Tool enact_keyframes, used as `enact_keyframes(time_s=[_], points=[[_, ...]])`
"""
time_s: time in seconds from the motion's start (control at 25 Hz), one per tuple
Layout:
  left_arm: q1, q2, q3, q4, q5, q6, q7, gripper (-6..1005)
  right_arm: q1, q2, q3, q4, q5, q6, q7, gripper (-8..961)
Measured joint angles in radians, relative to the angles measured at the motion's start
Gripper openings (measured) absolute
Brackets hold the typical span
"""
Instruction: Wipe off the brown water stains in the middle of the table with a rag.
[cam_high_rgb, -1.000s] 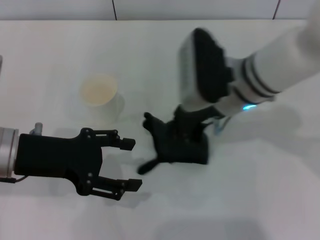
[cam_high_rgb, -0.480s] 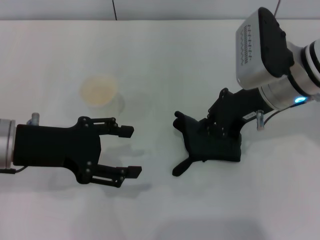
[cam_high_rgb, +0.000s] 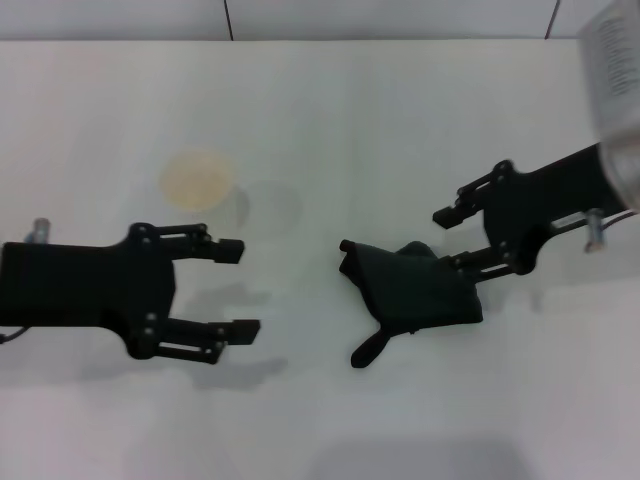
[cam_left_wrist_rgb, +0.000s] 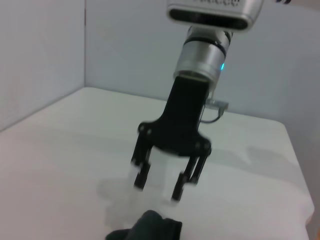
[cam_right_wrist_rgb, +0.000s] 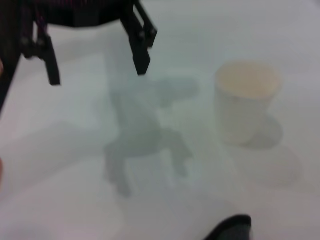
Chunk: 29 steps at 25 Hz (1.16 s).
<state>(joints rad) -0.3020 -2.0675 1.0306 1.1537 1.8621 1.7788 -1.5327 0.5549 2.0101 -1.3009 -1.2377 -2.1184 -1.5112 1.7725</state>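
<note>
Pale grey wall panels (cam_high_rgb: 380, 18) with dark seams run along the far side, meeting a side wall (cam_left_wrist_rgb: 40, 55) at a corner.

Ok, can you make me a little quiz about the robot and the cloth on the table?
1. True or false: the right gripper is squeezing the rag.
2. Which is nearer the cup: A) the left gripper or B) the right gripper?
3. Fill in: the rag lies bunched up on the white ____.

Key: 1. False, its fingers are open and the rag lies beside them. 2. A. 3. table.
</note>
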Motion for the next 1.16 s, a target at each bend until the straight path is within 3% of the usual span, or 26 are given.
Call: enact_keyframes(time_s=[0.2, 0.4, 1.16], points=[[-0.001, 0.023, -0.054, -0.003, 0.001, 0.056, 0.005, 862, -0.002, -0.004, 0.201, 0.055, 0.047, -0.098, -0.070, 444], [0.010, 0.029, -0.056, 0.001, 0.001, 0.082, 0.028, 862, -0.006, -0.004, 0.267, 0.123, 0.086, -0.123, -0.092, 652], [0.013, 0.024, -0.060, 0.002, 0.000, 0.088, 0.055, 862, -0.021, -0.007, 0.324, 0.178, 0.158, -0.221, -0.142, 652]])
